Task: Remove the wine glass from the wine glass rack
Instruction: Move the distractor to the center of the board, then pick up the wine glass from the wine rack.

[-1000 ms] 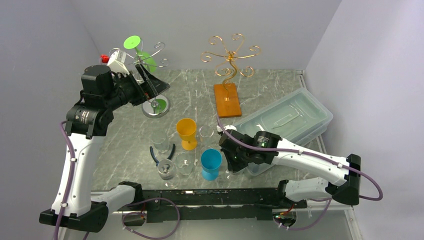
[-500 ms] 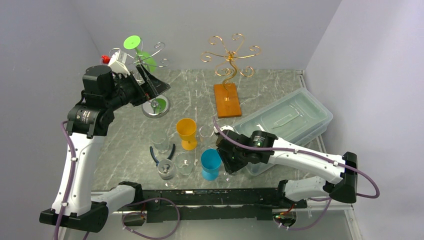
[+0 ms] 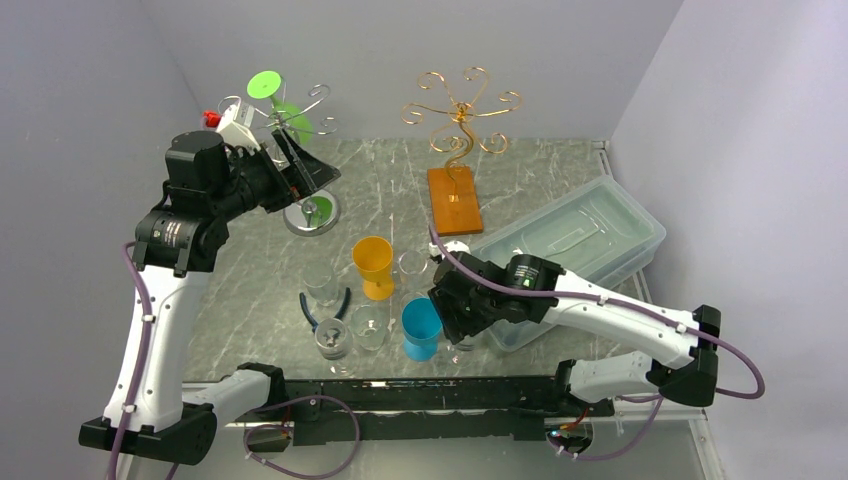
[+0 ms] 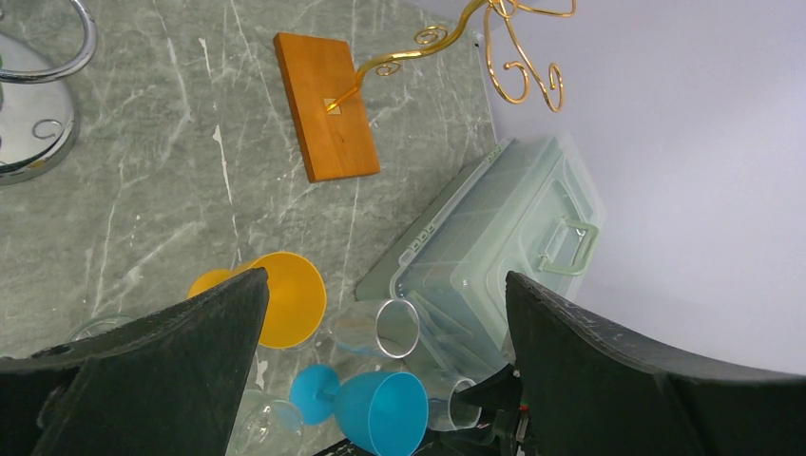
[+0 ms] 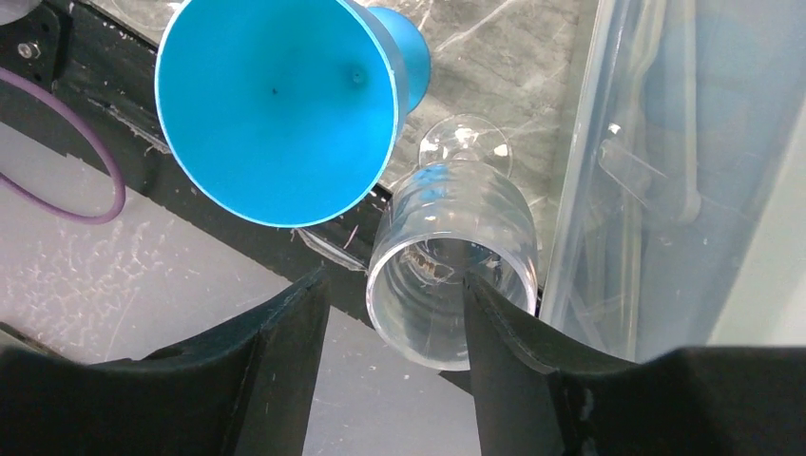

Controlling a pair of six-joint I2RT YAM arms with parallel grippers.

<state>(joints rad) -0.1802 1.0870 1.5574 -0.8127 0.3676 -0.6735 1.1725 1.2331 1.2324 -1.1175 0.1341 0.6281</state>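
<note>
A green wine glass (image 3: 285, 108) hangs upside down on the silver wire rack (image 3: 311, 212) at the back left. My left gripper (image 3: 304, 167) hovers wide open just beside that rack, holding nothing; the green glass does not show in the left wrist view, where the left gripper (image 4: 385, 280) frames the table below. My right gripper (image 5: 394, 285) is open near the front edge. A clear wine glass (image 5: 451, 275) stands there, its rim wall between the parted fingers, one finger (image 5: 513, 342) over its mouth. From above, the right gripper (image 3: 455, 322) is right of the blue glass (image 3: 421, 327).
An empty gold rack (image 3: 462, 110) stands on a wooden base (image 3: 455, 200). An orange glass (image 3: 373, 265), several clear glasses and blue-handled pliers (image 3: 325, 306) crowd the front middle. A clear lidded plastic box (image 3: 575, 232) lies right, close to the clear glass.
The right gripper's jaws have opened off the clear glass's rim, and the arm has shifted slightly left. The left arm has not moved.
</note>
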